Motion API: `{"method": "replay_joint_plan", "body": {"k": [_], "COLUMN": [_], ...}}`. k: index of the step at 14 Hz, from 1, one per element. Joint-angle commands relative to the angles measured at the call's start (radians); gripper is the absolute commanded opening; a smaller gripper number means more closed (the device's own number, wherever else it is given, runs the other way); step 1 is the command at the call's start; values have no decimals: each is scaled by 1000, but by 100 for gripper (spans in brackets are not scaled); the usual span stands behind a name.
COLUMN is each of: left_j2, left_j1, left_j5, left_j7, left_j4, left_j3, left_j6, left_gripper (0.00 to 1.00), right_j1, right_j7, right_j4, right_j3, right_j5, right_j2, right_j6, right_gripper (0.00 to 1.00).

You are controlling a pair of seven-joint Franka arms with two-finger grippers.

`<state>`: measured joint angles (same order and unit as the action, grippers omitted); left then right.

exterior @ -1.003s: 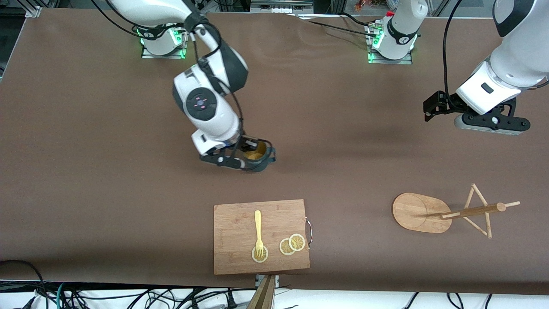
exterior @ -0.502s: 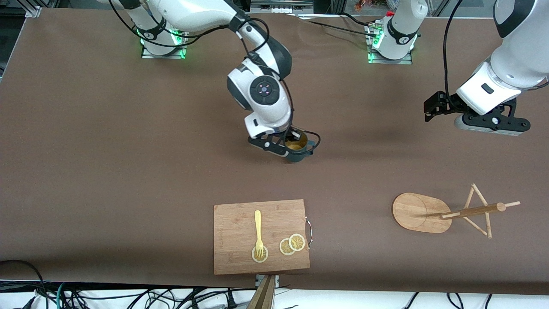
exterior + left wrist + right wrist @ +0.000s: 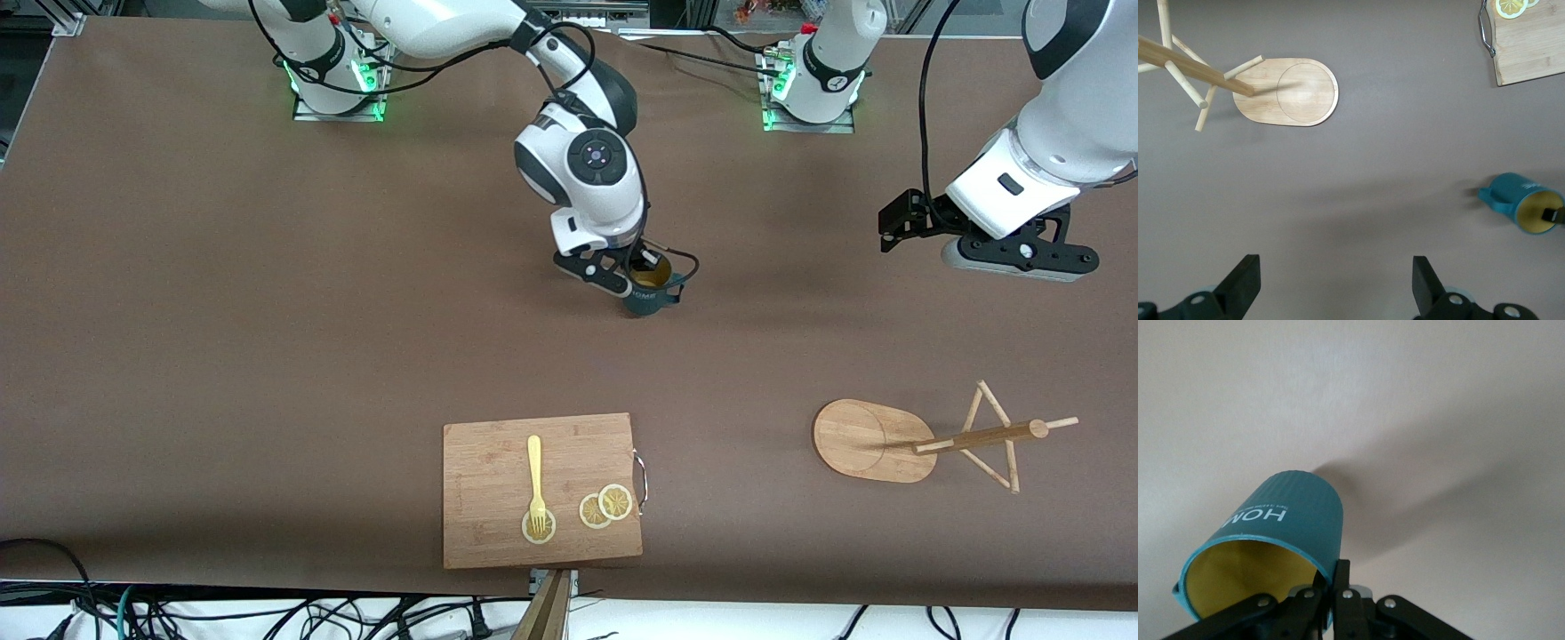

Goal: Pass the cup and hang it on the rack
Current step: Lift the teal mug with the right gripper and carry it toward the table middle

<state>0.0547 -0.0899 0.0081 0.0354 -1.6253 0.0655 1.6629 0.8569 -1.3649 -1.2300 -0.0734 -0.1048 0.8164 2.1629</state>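
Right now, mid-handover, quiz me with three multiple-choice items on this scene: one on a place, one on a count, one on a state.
1. The mug tree stands toward:
A. the right arm's end
B. the left arm's end
C. on the cutting board

2. Lemon slices on the cutting board:
A. one
B. three
C. five

3. The right end effector is:
A. open over bare table
B. shut on the teal mug
C. shut on the fork

Answers:
1 B: it sits below the waiting left end effector in the front view.
2 B: one under the fork, two beside it.
3 B: a finger clamps the mug's rim in the right wrist view.
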Motion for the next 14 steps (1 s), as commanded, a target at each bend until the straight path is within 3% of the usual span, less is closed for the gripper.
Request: {"method": "replay_joint_plan", "body": {"k": [1,11,12,14], "left_j2": [13,21,21,21], "left_j1": [7,7,7,7], "left_j5": [-20,-22,-22,-23], "left_j7": [-23,-23,-23,-25], "left_j4": [28,30,30,30], "left_j3": [0,0,0,0], "left_j6": [-14,-12,-12,-12], "left_gripper": [100,100,100,100], "right_j1": [34,77,77,76], "right_j7": [-52,-115,-115,-109], "right_j4": [38,38,38,38], "right_j3": [9,7,7,9], "right_j5": [-4,-6,-6,-4], "right_j2": [36,93,93,89], "right_j6": [26,114,112,106], "right_gripper": [0,2,33,67]}}
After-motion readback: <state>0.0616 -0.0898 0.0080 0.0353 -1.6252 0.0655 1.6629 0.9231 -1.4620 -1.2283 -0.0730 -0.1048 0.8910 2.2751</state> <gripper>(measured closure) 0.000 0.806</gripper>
